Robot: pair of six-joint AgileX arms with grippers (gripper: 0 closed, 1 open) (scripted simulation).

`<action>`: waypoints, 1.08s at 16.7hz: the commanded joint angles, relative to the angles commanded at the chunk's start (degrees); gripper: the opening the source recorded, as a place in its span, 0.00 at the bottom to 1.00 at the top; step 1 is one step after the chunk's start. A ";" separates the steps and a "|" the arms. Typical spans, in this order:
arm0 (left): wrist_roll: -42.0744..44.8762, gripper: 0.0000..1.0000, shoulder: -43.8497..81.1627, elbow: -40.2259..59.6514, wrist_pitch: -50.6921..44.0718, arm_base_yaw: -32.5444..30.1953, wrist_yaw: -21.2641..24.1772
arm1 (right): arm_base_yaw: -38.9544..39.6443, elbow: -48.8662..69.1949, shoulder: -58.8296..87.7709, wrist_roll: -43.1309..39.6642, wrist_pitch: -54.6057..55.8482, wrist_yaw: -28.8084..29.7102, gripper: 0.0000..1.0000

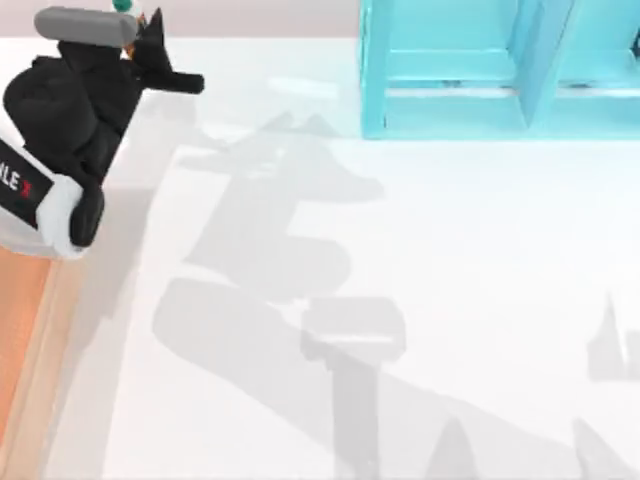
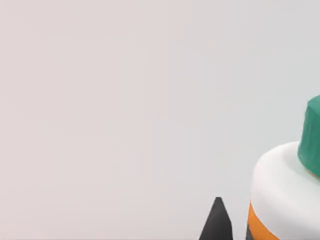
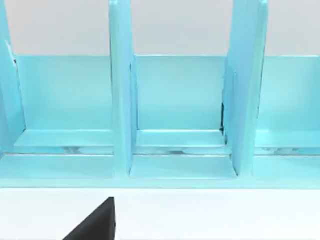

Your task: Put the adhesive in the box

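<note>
Adhesive [image 2: 287,192]: green cap, white shoulders, orange label, far-left table corner. Box [image 1: 22,330]: orange-brown floor, pale wall, left edge.

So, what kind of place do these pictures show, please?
Most likely a real tabletop test scene, not a simulated one: a plain white table, a turquoise shelf unit, a wooden box, and the left gripper by the adhesive.

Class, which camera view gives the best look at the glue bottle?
The left wrist view: the glue bottle sits close, showing green cap, white shoulder and orange label. The top view catches just a bit of its green cap by the left arm. The right wrist view faces the turquoise shelf.
</note>
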 joint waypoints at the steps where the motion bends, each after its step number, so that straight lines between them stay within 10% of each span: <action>1: -0.36 0.00 -0.70 -1.56 1.57 3.10 4.96 | 0.00 0.00 0.00 0.00 0.00 0.00 1.00; 12: -2.44 0.00 -7.44 -18.08 13.78 39.67 61.29 | 0.00 0.00 0.00 0.00 0.00 0.00 1.00; 18: -1.48 0.00 -8.96 -24.37 14.71 55.06 84.01 | 0.00 0.00 0.00 0.00 0.00 0.00 1.00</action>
